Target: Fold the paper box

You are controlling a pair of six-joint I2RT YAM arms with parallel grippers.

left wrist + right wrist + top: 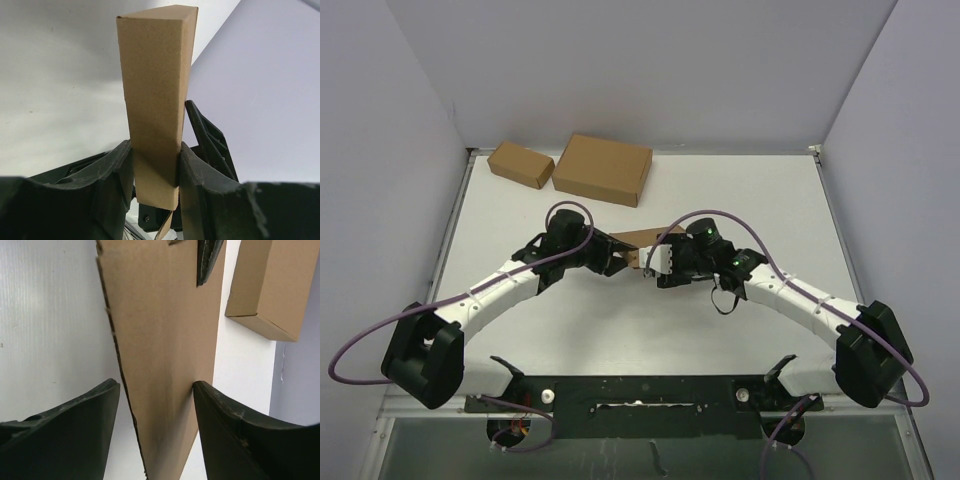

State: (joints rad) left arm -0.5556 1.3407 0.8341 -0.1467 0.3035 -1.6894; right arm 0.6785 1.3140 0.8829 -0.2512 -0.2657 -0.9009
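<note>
The paper box (638, 240) is a thin brown cardboard piece held above the table's middle, between the two arms. My left gripper (610, 255) is shut on it; in the left wrist view the folded cardboard (157, 100) rises from between the two black fingers (156, 165). My right gripper (655, 262) stands around the other end. In the right wrist view the cardboard panel (160, 340) runs between the jaws (156, 390). The right finger (220, 415) touches its edge. The left finger (95, 410) stands a small gap away from it.
Two closed brown boxes stand at the back left of the table: a small one (520, 164) and a larger one (603, 168), which the right wrist view also shows (267, 285). White walls close in the table on three sides.
</note>
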